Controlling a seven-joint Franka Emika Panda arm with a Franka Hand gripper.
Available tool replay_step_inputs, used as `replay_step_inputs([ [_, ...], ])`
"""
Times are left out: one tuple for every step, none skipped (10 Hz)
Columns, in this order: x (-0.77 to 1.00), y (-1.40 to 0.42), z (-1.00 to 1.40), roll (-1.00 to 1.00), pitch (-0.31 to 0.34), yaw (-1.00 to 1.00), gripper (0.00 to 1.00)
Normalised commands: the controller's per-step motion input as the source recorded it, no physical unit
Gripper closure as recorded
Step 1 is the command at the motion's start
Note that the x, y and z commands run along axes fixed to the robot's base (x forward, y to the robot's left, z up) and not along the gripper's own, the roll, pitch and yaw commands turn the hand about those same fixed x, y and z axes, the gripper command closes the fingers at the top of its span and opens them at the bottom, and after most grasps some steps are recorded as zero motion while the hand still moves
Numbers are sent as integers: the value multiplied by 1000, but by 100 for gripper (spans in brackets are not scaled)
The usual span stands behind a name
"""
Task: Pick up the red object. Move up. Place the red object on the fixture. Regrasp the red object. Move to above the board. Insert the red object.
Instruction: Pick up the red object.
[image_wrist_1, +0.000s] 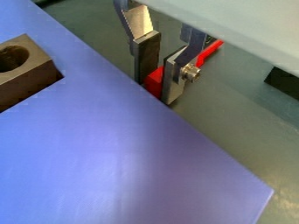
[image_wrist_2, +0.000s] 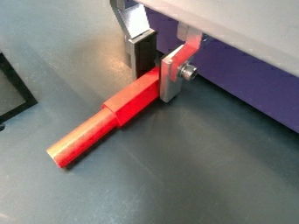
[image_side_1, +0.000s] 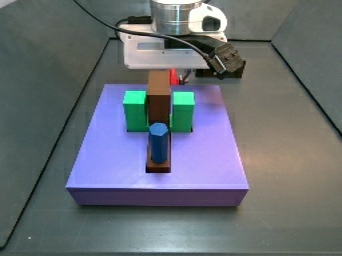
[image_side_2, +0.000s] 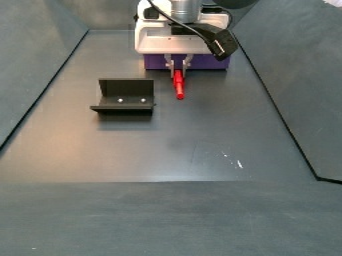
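The red object (image_wrist_2: 100, 127) is a slim peg lying flat on the grey floor just off the edge of the board (image_side_1: 160, 170). In a side view the red object (image_side_2: 179, 88) points away from the board toward the open floor. My gripper (image_wrist_2: 158, 77) is down at floor level, with its jaws shut on the peg's end nearest the board; the same grip shows at the gripper (image_wrist_1: 158, 80). The fixture (image_side_2: 123, 97) stands on the floor to one side of the peg, apart from it.
The board carries two green blocks (image_side_1: 135, 110) (image_side_1: 183, 110), a brown bar (image_side_1: 160, 105) and a blue cylinder (image_side_1: 158, 140). A dark block with a round hole (image_wrist_1: 17, 66) sits on the board's surface (image_wrist_1: 117, 149). Dark enclosure walls ring the floor.
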Motion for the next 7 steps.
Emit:
replay_step_inputs([
  [0,0,0,0,0,0,100],
  [0,0,0,0,0,0,100],
  [0,0,0,0,0,0,100],
  [0,0,0,0,0,0,100],
  [0,0,0,0,0,0,100],
  [0,0,0,0,0,0,100],
  [0,0,0,0,0,0,100],
])
